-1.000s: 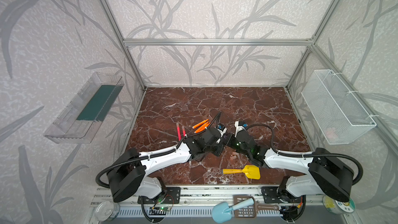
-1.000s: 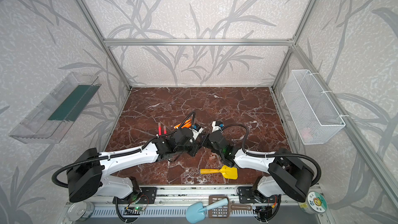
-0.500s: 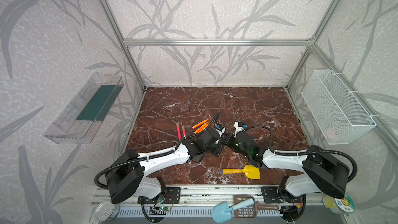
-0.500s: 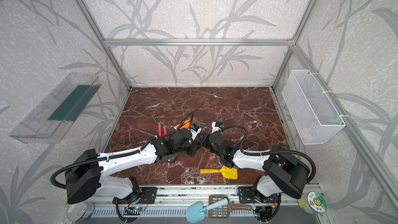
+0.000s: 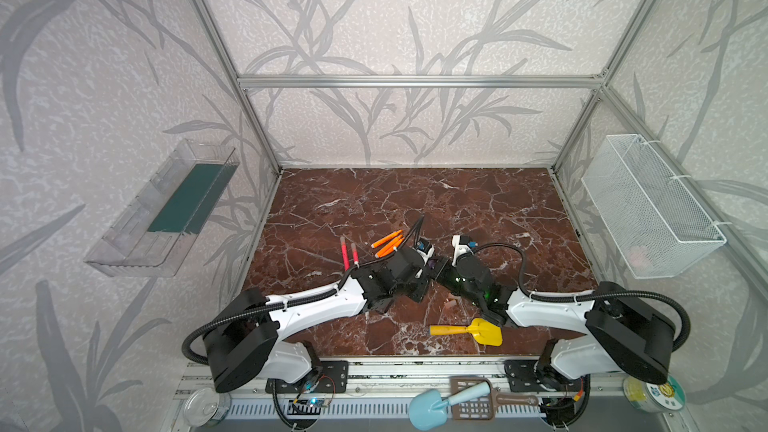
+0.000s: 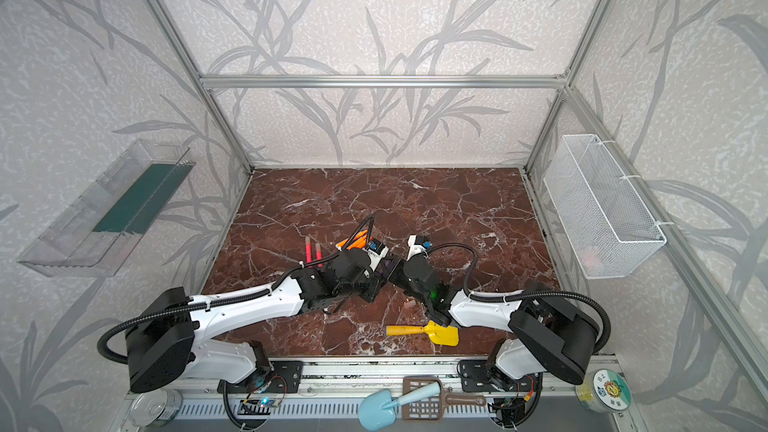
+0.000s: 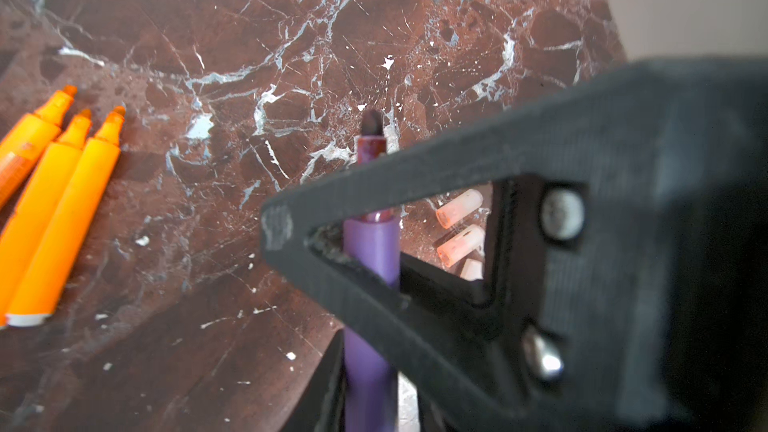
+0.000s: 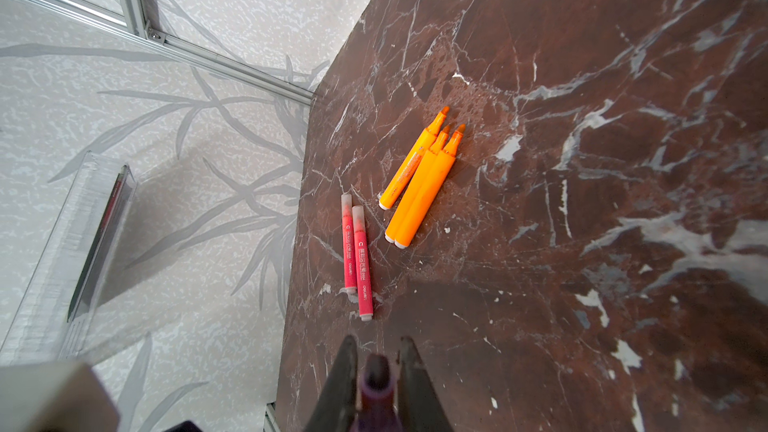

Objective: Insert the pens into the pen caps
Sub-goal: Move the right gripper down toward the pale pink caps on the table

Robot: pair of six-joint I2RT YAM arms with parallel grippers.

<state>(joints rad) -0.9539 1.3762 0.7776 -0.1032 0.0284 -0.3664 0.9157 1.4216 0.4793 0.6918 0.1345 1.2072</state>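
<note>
- Right pincer (image 8: 377, 353) is clamped on the purple pen (image 7: 370, 243), above the desk (image 8: 582, 243), tip bare
- Left pincer (image 7: 370, 392) flanks the same pen's barrel; I cannot tell whether it grips
- Three orange pens (image 8: 419, 184) lie uncapped, touching; two pink-red pens (image 8: 355, 255) lie capped nearby
- Loose pen caps (image 7: 459, 209) lie beside the pincers

right arm (image 5: 548, 309): elbow shifted toward centre | left arm (image 5: 316, 309): elbow shifted slightly outward
</note>
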